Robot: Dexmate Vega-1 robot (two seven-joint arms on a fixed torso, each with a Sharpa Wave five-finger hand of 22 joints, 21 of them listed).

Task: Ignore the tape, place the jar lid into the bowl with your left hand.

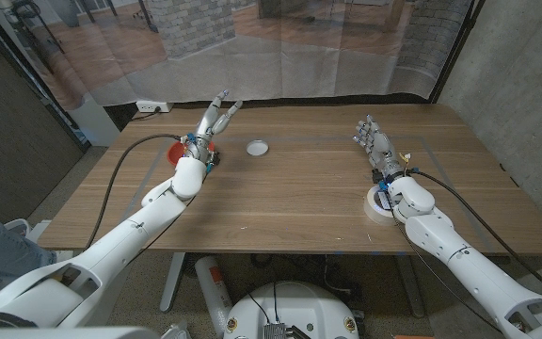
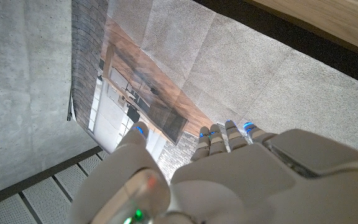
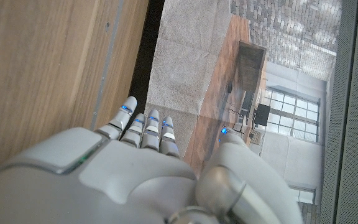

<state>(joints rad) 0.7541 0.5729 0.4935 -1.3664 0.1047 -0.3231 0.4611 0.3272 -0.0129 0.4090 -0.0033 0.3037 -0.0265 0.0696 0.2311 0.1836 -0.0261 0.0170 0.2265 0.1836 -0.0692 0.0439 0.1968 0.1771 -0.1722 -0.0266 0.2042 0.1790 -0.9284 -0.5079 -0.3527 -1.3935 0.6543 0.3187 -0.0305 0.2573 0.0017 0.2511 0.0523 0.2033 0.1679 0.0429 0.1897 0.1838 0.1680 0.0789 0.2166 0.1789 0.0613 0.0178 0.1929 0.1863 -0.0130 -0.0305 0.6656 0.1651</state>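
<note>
Smooth brown wood surface [image 1: 280, 198], round white lid [image 1: 257, 147].
Left hand [image 1: 210, 127] fingers spread wide, empty; red bowl [image 1: 176, 151] beside it.

A wooden rectangular table [image 1: 280, 202] carries a white roll of tape [image 1: 377, 204], lying flat just behind the right hand's wrist, partly covered by the forearm.
</note>
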